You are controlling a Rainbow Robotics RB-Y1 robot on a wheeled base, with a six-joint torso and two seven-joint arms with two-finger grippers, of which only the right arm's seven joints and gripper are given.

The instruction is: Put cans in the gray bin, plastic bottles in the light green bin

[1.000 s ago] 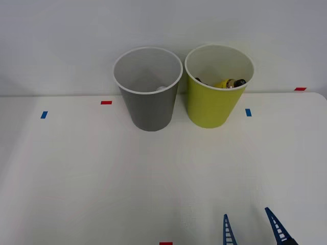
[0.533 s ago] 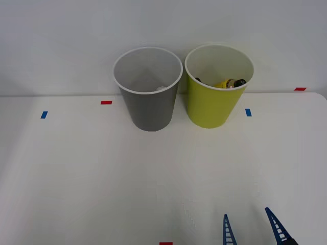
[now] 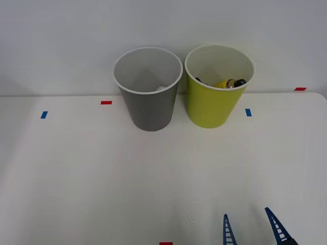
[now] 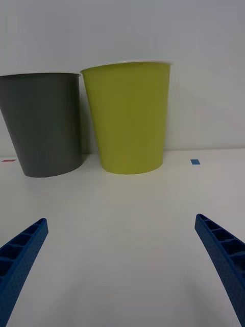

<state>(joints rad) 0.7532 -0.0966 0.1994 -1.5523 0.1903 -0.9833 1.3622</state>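
Two round tapered bins stand side by side at the far edge of the white counter, against a pale wall. Taking the counter's centre in the front view as the dial, the gray bucket-like bin with white rim sits at about 12 o'clock and the yellow-green bin with white rim at about 1 o'clock. Their rims are very close; whether they touch cannot be told. Both are upright.

Inside the yellow-green bin, a small yellow plastic bottle with a black cap and gold neck lies tilted against the near wall, partly hidden by the rim. A small pale glint shows low inside the gray bin near its front rim; what it is cannot be told.

The right pincer hangs at about 5 o'clock, near the counter's front edge and well apart from both bins. Its two blue ribbed fingers are spread wide with nothing between them, and in the wrist view bare counter shows between them, with the yellow-green bin straight ahead.

Small tape marks lie on the counter: a red one and a blue one toward 10 o'clock, a blue one just beside the yellow-green bin, a red one toward 2 o'clock, and a red one at 6 o'clock.
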